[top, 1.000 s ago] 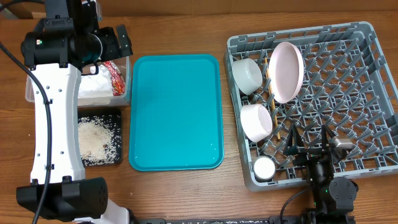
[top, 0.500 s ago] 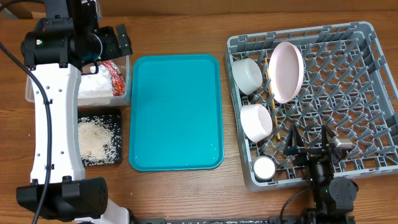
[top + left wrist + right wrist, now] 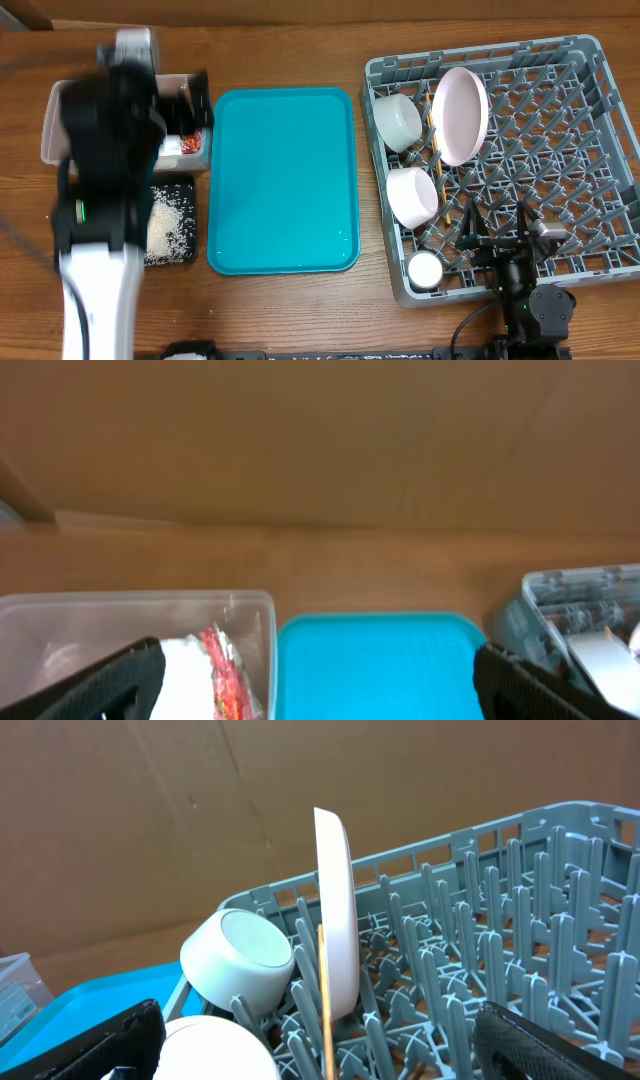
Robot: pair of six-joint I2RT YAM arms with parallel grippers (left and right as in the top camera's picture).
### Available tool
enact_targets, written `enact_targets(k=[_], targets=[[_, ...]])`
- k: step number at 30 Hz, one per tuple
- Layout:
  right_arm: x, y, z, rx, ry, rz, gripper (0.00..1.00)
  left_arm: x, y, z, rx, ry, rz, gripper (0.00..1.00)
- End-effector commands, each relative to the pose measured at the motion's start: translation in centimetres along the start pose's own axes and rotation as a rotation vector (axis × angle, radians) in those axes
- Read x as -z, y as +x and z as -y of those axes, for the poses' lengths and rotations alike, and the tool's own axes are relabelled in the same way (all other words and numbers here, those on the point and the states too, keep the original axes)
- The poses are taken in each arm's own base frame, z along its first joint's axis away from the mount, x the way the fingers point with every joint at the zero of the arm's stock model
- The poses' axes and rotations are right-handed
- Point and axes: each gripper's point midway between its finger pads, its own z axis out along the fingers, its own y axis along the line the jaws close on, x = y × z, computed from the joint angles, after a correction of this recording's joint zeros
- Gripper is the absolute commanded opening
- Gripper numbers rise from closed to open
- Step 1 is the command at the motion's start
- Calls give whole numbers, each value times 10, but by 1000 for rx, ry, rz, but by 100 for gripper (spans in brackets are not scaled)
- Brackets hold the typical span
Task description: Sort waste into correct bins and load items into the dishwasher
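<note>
My left gripper (image 3: 195, 105) hangs open over the right end of the clear tub (image 3: 48, 125), its arm blurred. In the left wrist view the crumpled napkin (image 3: 180, 670) and red wrapper (image 3: 225, 672) lie in the tub (image 3: 250, 600), between my spread fingers (image 3: 110, 685). Rice (image 3: 172, 222) lies in the black tray (image 3: 185, 255). The grey dishwasher rack (image 3: 600, 60) holds the pinkish plate (image 3: 460, 115) on edge, two bowls (image 3: 397, 120) (image 3: 412, 195), a cup (image 3: 425, 268) and chopsticks (image 3: 324, 1010). My right gripper (image 3: 500, 225) rests open at the rack's near edge, holding nothing.
The teal serving tray (image 3: 282, 180) lies between the bins and the rack, with nothing on it. A brown cardboard wall stands behind the table in both wrist views. Bare wooden tabletop (image 3: 300, 310) runs along the near side.
The left arm has swung toward the near side and is blurred with motion; its gripper stays open by the tub. The right arm and the rack's contents have not moved.
</note>
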Motion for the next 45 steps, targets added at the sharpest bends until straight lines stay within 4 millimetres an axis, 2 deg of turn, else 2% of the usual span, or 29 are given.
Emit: enact_targets(k=[1,6,11,14,19,27,31,34,45], targets=[[0,2,-2,-4,-12,2,100,21,52,-1,-38,-3,39,100],[0,2,-2,-4,-12,2,100,41,122,-2,-49,3,156,100],[0,2,-2,-4,-12,2,100,48,177,-4,-53,9,235,100],[0,2,-2,-4,-12,2,100,50,191,-5,-56,10,270,100],[0,2,-2,-4,-12,2,100,51,204,-8,-87,-5,301,100],[0,2,-2,-4,-12,2,100,42,243,-12,-128,-23,161,100],[0,2,-2,-4,-12,2,100,48,232,-11,-131,-26,213,100],[0,2,-2,-4,-12,2,100,56,216,-9,-137,-21,290,100],[0,2,-2,-4,-12,2,100,55,219,-9,-136,-21,276,100]])
